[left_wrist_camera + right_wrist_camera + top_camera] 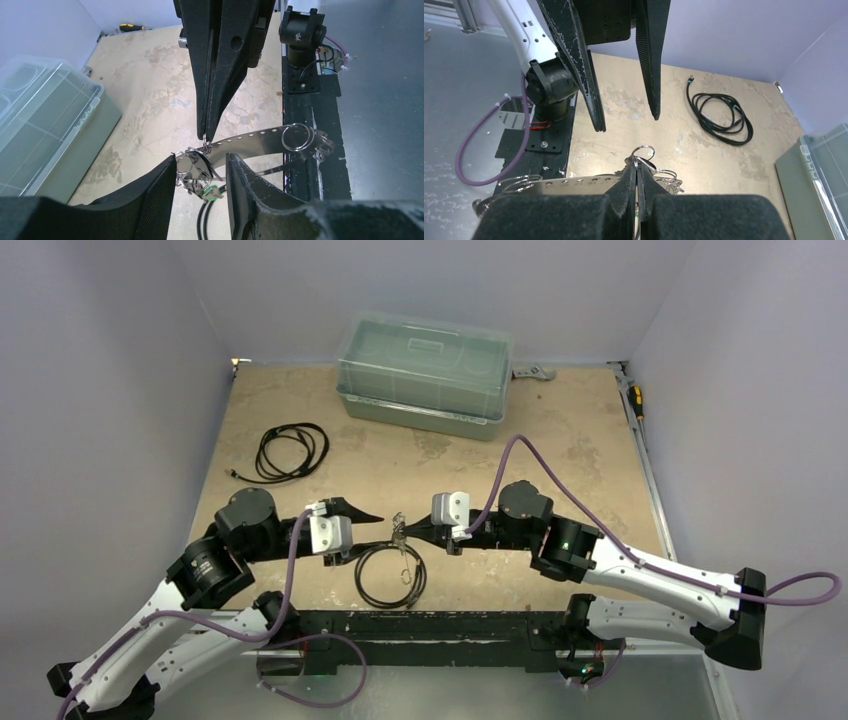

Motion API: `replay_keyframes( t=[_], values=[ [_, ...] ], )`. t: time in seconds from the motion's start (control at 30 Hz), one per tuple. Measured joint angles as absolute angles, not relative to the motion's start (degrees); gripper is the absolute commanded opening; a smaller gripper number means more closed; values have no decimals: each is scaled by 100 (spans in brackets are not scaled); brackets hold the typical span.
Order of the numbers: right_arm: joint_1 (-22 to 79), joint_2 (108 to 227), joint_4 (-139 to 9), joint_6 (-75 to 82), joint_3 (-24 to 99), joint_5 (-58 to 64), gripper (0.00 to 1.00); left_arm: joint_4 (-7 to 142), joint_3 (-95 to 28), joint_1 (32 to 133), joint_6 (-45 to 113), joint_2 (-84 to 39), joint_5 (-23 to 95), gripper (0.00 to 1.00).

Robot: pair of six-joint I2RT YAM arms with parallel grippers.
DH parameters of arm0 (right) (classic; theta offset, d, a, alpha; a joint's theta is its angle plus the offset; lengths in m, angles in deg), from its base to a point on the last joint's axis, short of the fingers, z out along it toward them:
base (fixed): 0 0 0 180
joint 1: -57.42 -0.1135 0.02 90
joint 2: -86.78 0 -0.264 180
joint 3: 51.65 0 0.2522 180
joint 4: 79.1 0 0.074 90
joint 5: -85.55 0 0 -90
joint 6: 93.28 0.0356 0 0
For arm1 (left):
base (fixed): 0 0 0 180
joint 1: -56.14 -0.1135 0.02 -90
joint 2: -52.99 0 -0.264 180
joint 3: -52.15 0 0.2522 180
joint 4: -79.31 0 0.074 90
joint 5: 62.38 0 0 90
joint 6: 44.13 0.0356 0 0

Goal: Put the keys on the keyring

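While the right gripper (pixel 637 167), pressed together, pinches the keys (pixel 195 171) by what seems a small ring (pixel 644 151), the spread left gripper (pixel 201 160) brackets them, likely to close for threading.

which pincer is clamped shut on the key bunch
The right pincer: its jaws are pressed together on a small ring of the keys. The left pincer stands open beside them.
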State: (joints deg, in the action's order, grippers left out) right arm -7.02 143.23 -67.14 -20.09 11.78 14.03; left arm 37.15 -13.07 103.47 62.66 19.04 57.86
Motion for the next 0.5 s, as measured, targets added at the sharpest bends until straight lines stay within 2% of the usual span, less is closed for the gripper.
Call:
replay_keyframes(
  t=[0.23, 0.5],
  values=[
    [-705, 14292, -6718, -2009, 1158, 1390, 0, 3863, -1209, 10347, 6404, 1967, 5788, 36],
    [-705, 14294, -6703, -2009, 1158, 1386, 0, 3920, -1139, 10347, 6955, 1943, 5928, 48]
  ],
)
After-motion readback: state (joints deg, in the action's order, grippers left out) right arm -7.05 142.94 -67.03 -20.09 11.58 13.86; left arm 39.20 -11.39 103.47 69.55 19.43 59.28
